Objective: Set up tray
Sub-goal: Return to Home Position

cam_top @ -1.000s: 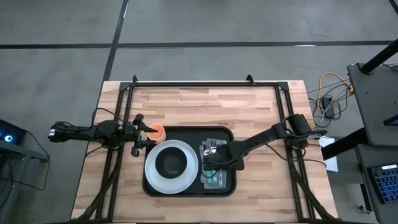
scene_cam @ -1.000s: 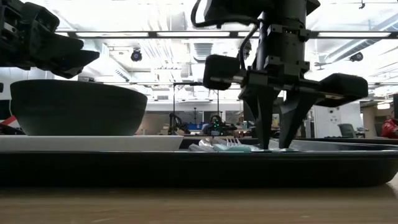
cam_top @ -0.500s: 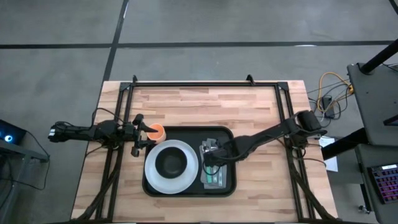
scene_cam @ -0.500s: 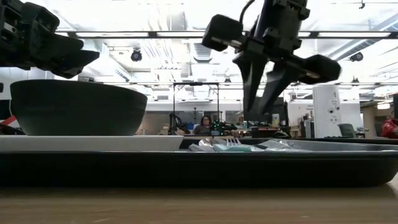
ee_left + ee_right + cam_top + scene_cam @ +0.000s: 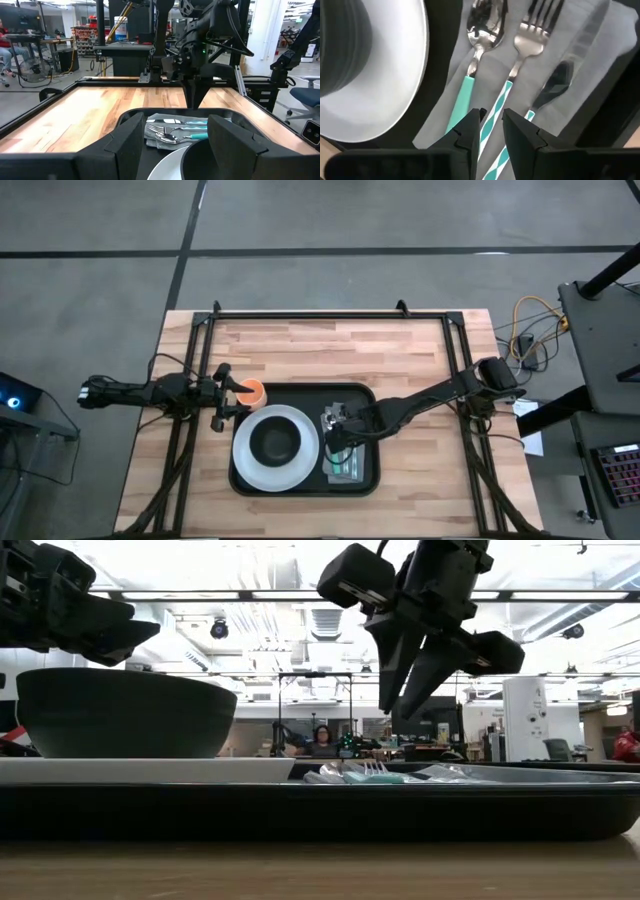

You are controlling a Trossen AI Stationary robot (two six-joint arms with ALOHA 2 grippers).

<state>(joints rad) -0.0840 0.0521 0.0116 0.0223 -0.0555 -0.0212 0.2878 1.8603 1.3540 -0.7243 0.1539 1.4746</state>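
A pale wooden plank table [image 5: 300,340] carries the large flat black rectangular tray [image 5: 305,394] at its near middle. On the tray's left part sits a round white plate [image 5: 305,465] holding a dark bowl [image 5: 275,442]; on its right part lies a grey cloth napkin [image 5: 600,45] with a teal-handled spoon [image 5: 480,30], fork [image 5: 535,30] and knife [image 5: 560,80] side by side. The right gripper [image 5: 397,705], a second ago down at the napkin, now hangs tilted well above it, fingers narrowly parted and empty. The left gripper [image 5: 228,395] has not moved, fingers about half open beside a small orange cup [image 5: 254,391] at the tray's far left corner.
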